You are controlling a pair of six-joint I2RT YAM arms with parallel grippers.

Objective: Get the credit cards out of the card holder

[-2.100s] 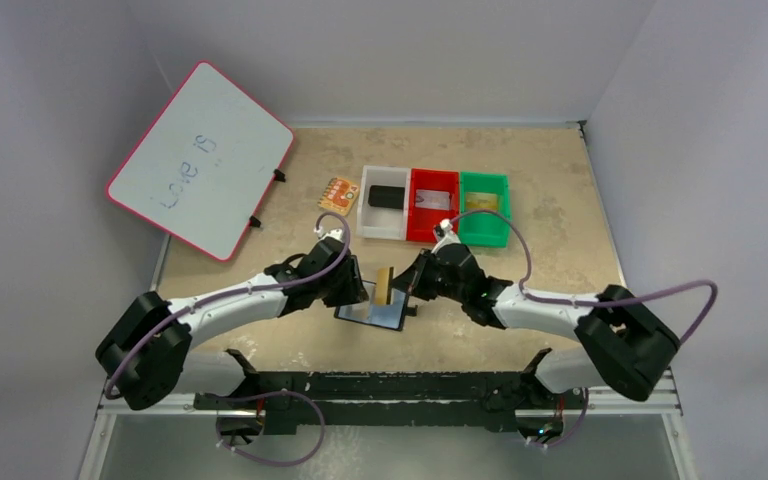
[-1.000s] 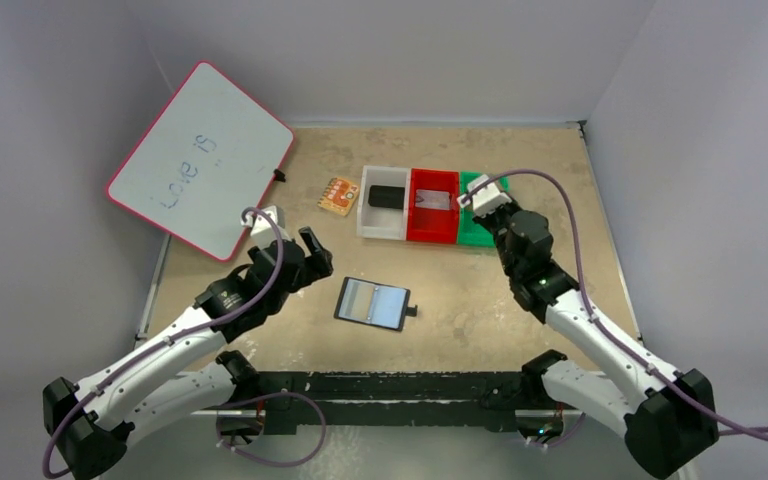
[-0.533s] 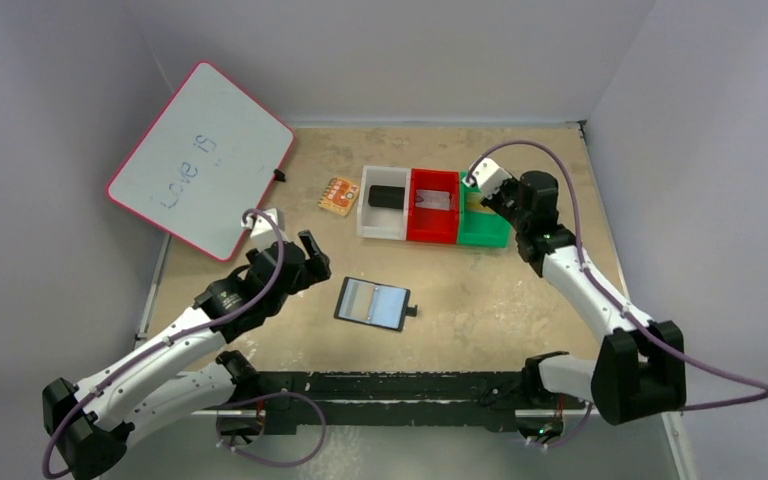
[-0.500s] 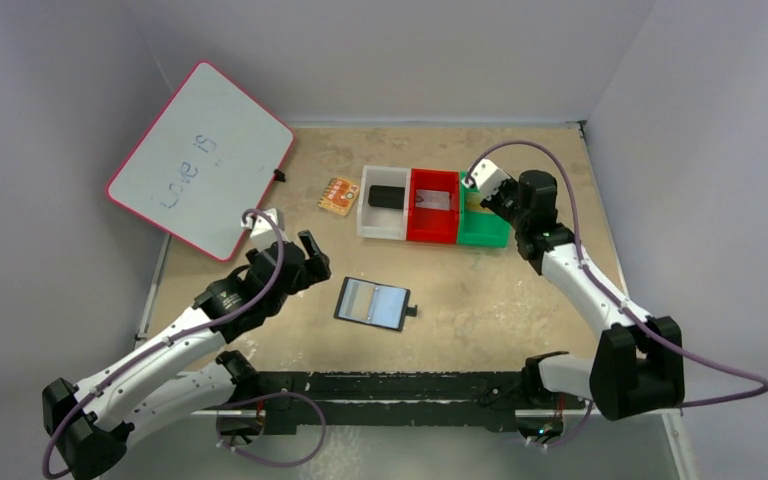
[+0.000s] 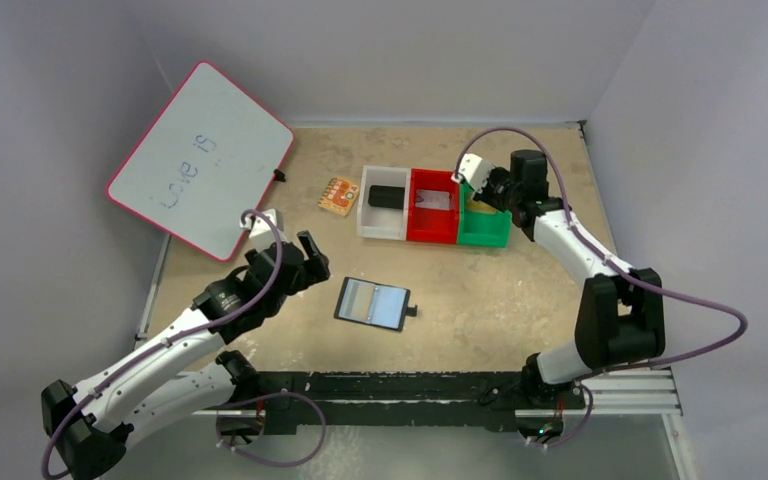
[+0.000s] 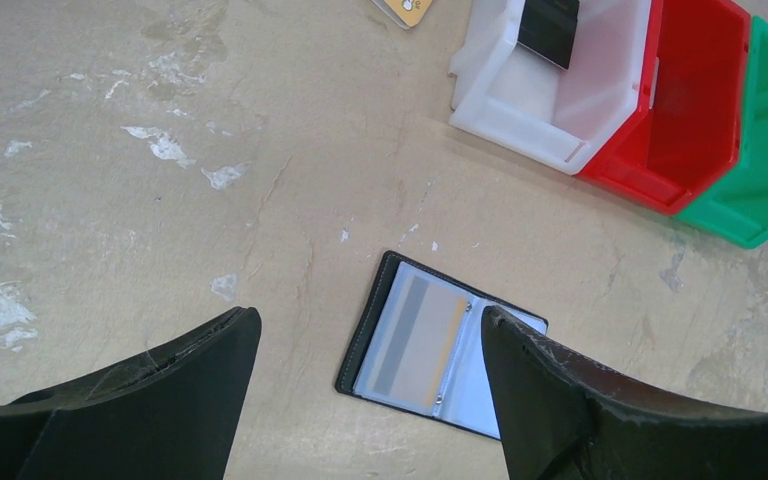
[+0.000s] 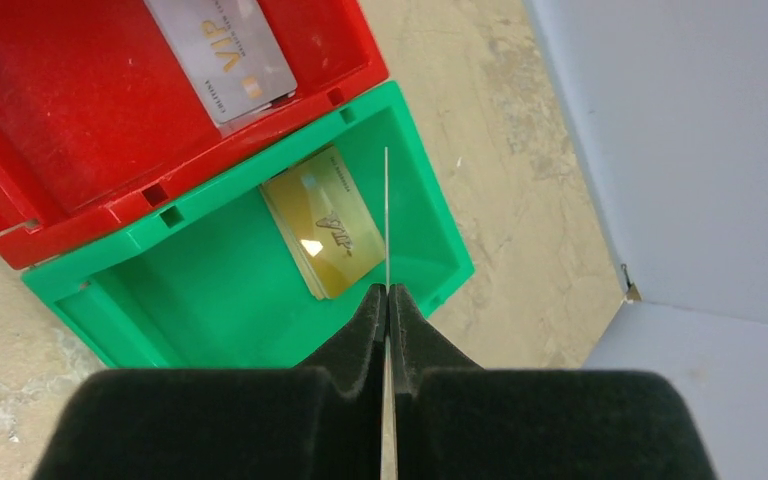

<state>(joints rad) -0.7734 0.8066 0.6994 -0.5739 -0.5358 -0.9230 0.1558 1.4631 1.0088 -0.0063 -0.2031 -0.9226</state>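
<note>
One thin plastic card [image 7: 387, 215] hangs pinched in the right gripper [image 7: 388, 298] over a green plastic bin [image 7: 200, 290]; release seems next.

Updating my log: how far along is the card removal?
Done: a silver-grey plastic card lies in the red bin, a gold card in the green bin. In hand: the right hand pinches a thin card edge-on over that bin. Left: the open black wallet holds a tan card.
</note>
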